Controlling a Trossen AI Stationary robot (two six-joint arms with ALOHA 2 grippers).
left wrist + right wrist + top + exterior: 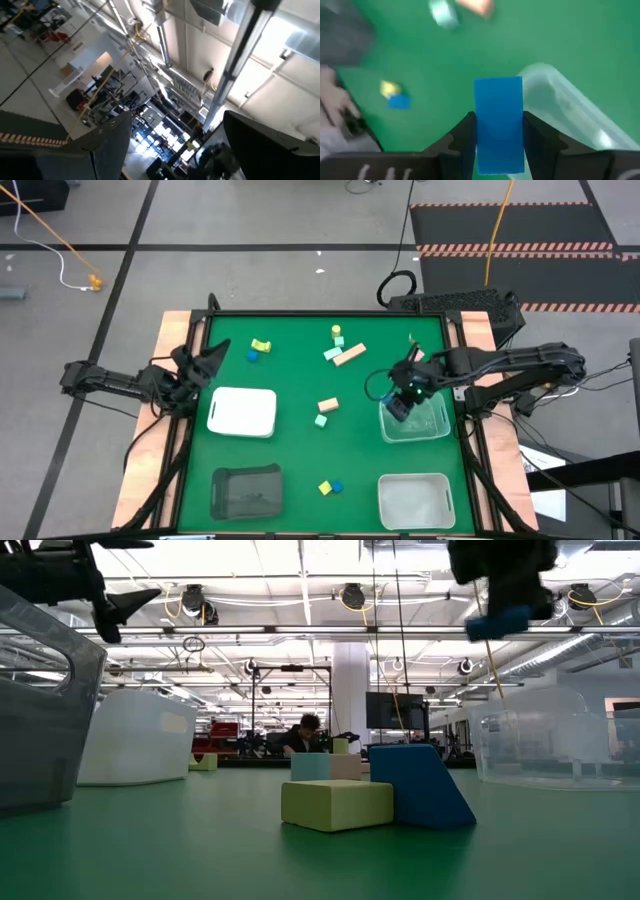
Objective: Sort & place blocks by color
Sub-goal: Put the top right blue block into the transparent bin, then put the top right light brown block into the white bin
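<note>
**Q:** Across the green surface [300, 370], what is laid out, biggest first?

**Me:** Four containers sit toward the near half: a white tray [242, 411], a dark tray [247, 489], a clear bin [417, 422] on my right side and a second clear bin [414, 500] nearer the front edge. I judge each is meant for one colour. After those come my two arms, and last the blocks, scattered in small groups: a long pink bar [350, 356] beside a mint piece, a yellow and blue pair [258, 348] toward the left, a pink and mint pair [325, 412] in the middle, and another yellow and blue pair [330, 487] near the front.

**Q:** What are your fingers doing?

**Me:** My right fingers [497, 131] are clenched on a blue block [498, 125], one finger on each long side, so it hangs upright between them. I hold it in the air over the rim of the nearer-centre clear bin, which I take to be where blue goes; the drop is not yet made. My left fingers [205, 365] are spread wide and grasp nothing, waiting raised at the left edge.

**Q:** Any writing or labels?

**Me:** None that I can read on blocks, trays or bins.
</note>
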